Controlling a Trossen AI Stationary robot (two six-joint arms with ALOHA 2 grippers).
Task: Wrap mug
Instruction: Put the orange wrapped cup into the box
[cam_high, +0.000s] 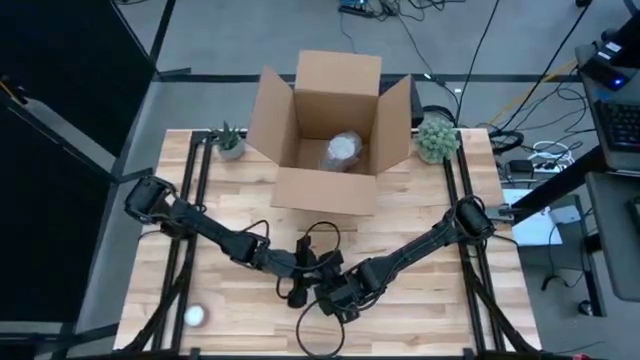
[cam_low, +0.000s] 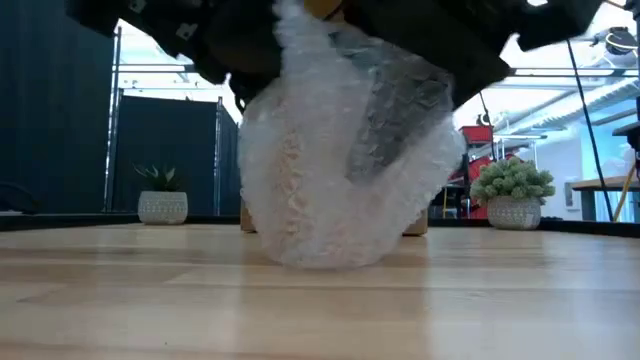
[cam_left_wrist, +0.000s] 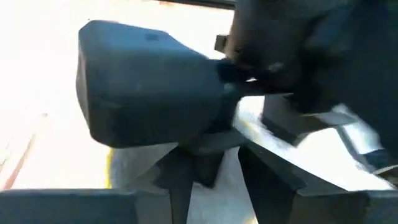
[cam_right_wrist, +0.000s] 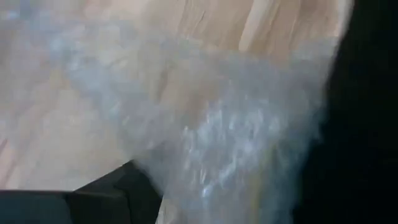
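Low view: wrap (cam_low: 340, 170) bunched under both grippers, resting on table (cam_low: 320, 300). Finger state: cannot tell. Could unravel if released.

We cannot see the mug inside the bubble wrap bundle (cam_low: 340, 170). Both claws overlap at the tabletop's six o'clock, their fingers hidden; both wrist views are blurred.
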